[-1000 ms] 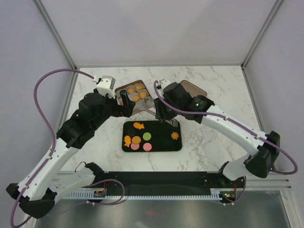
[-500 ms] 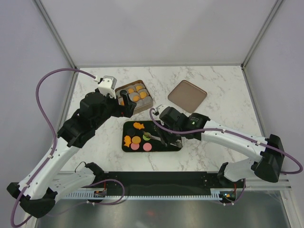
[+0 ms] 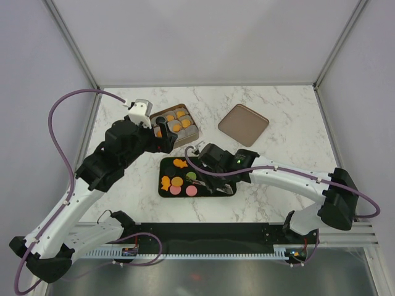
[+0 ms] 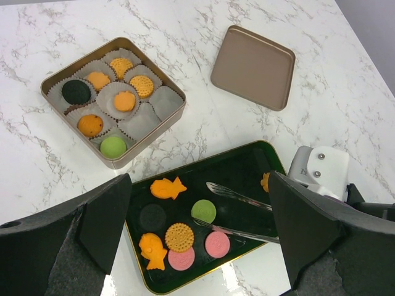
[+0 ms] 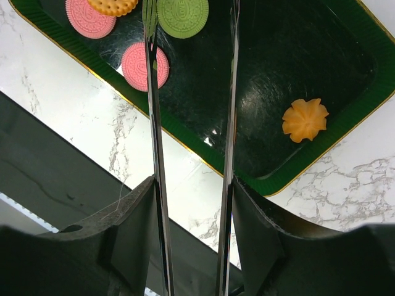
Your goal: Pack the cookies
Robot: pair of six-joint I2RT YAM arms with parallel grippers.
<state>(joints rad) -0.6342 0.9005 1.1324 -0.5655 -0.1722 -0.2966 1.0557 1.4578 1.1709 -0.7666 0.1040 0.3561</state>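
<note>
My right wrist view takes in the dark green tray (image 5: 321, 55): my right gripper (image 5: 192, 18) has its long metal tines spread with nothing pinched, a green cookie (image 5: 182, 8) under the gap at the tips, a pink cookie (image 5: 145, 66) just left of the left tine and an orange flower cookie (image 5: 305, 119) well to the right. My left wrist view adds the open tin (image 4: 155, 137) beyond my left gripper (image 4: 199, 179), whose jaws are wide and empty. The tin holds more cookies (image 4: 124, 100) in paper cups (image 4: 160, 102), and its lid (image 4: 253, 58) lies apart
</note>
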